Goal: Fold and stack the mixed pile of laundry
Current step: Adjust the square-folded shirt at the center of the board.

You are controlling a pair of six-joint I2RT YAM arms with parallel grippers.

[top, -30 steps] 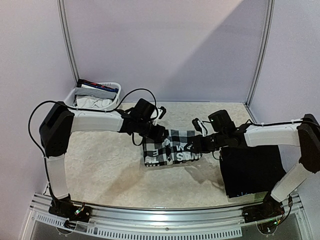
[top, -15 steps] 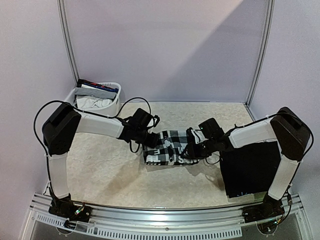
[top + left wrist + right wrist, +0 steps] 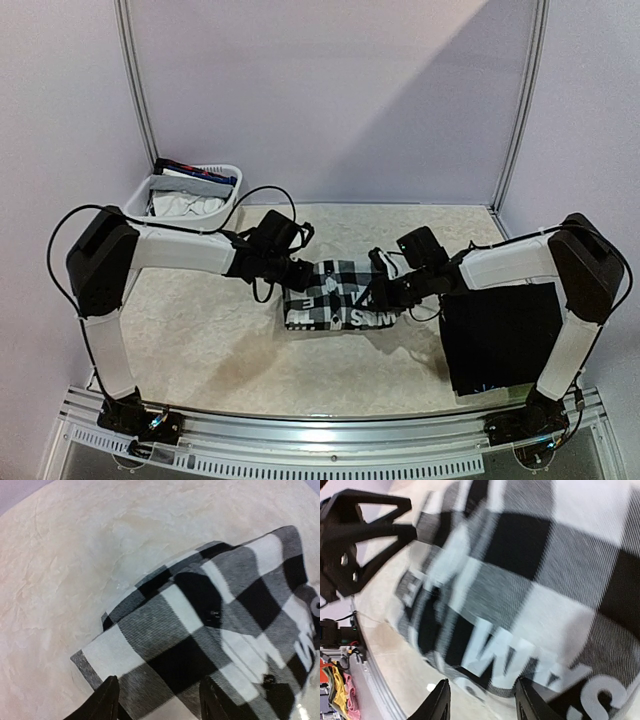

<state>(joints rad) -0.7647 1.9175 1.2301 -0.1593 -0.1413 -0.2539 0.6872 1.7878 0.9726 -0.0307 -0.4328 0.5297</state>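
A black-and-white checkered shirt [image 3: 335, 295] with white letters along its near edge lies folded mid-table. My left gripper [image 3: 300, 274] is at its left end. In the left wrist view the left gripper [image 3: 160, 701] is open, its fingers astride the flat corner of the shirt [image 3: 200, 630]. My right gripper [image 3: 379, 292] is at the shirt's right end. In the right wrist view the right gripper [image 3: 482, 700] is open just over the lettered edge of the shirt [image 3: 530, 595]. A folded black garment [image 3: 500, 335] lies at the right. More of the laundry pile [image 3: 190, 203] fills the basket.
A white plastic basket [image 3: 232, 205] stands at the back left corner. Light walls and metal posts [image 3: 135, 90] close in the back and sides. A metal rail [image 3: 330, 440] runs along the near edge. The left gripper [image 3: 355, 535] shows in the right wrist view, beyond the shirt.
The right arm has folded up, its elbow swinging back and its gripper sliding left over the shirt's right end. The left gripper shifted slightly at the left end. The shirt barely moved.
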